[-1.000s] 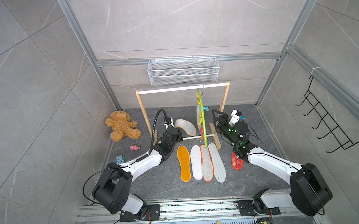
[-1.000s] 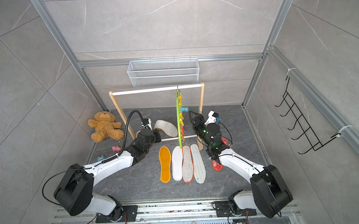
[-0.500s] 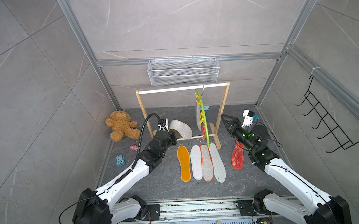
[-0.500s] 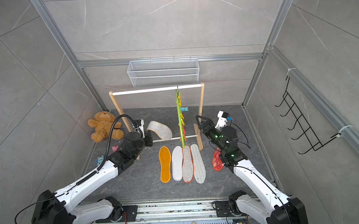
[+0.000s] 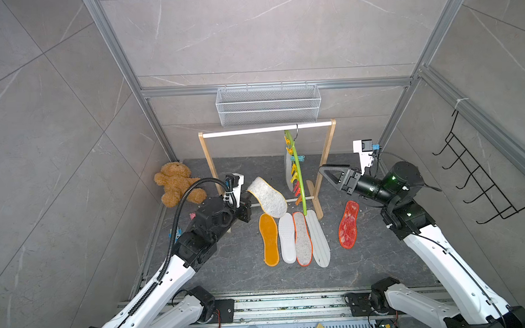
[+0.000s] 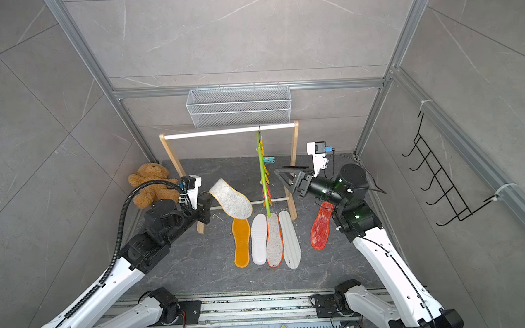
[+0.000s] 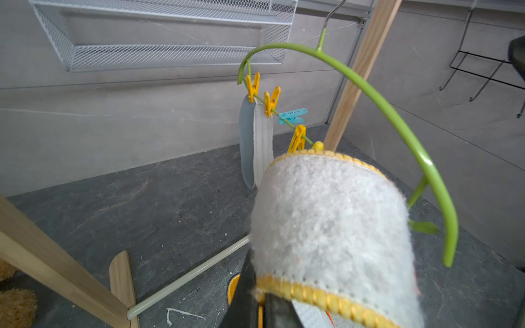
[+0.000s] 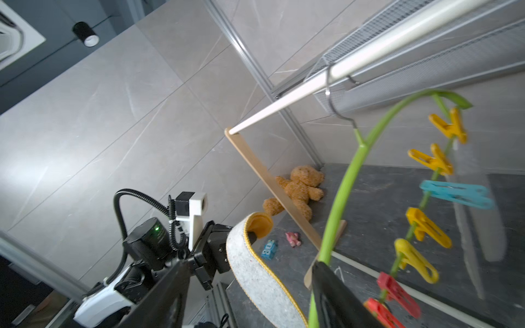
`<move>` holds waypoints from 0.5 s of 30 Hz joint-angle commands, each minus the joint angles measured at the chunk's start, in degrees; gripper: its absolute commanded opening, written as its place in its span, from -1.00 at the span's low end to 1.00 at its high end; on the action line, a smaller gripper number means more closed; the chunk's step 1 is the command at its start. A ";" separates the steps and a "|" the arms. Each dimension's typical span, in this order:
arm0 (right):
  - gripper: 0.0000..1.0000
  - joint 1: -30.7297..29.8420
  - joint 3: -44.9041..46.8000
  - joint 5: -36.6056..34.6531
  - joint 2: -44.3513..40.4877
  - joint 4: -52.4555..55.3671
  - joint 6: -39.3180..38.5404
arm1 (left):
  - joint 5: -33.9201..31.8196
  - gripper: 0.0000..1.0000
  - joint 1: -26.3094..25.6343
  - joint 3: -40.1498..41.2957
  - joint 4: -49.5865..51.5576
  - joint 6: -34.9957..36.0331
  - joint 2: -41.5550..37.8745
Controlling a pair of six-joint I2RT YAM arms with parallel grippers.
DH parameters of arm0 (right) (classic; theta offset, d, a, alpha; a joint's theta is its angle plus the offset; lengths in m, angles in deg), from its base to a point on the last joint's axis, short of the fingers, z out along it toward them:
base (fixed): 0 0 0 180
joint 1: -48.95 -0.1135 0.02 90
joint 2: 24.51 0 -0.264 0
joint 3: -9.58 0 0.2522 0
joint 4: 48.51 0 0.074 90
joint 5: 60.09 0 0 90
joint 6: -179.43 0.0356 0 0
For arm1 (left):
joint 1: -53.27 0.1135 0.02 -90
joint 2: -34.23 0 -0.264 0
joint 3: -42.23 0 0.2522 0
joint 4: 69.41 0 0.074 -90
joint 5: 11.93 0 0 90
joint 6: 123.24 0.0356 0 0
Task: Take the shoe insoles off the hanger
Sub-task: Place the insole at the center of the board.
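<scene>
The lime-green hanger hangs by its hook from the rack's white rail. A blue-grey insole and a pale striped insole hang from its yellow clips. My left gripper is shut on the heel of a grey felt insole with a yellow rim, held left of the hanger. My right gripper stands open and empty just right of the hanger. Orange, white, orange-rimmed grey, striped and red mesh insoles lie on the floor.
The wooden rack frames the hanger, with a white wire basket on the back wall. A teddy bear sits at the far left, with a small blue toy and a pink one nearby. Black wall hooks hang on the right.
Both arms have risen. The felt insole stays in the left gripper and its toe has dipped toward the floor row. The right jaws have narrowed slightly.
</scene>
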 commanded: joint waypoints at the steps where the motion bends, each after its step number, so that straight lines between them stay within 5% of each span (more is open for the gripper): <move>1: 0.31 -3.21 -5.45 9.62 3.48 3.09 -2.51 | 7.11 -1.00 0.23 -5.51 1.00 3.24 -0.27; 15: 0.10 -14.33 -15.70 10.61 10.88 9.76 -8.20 | 18.91 -1.00 0.23 -16.71 0.04 1.52 7.47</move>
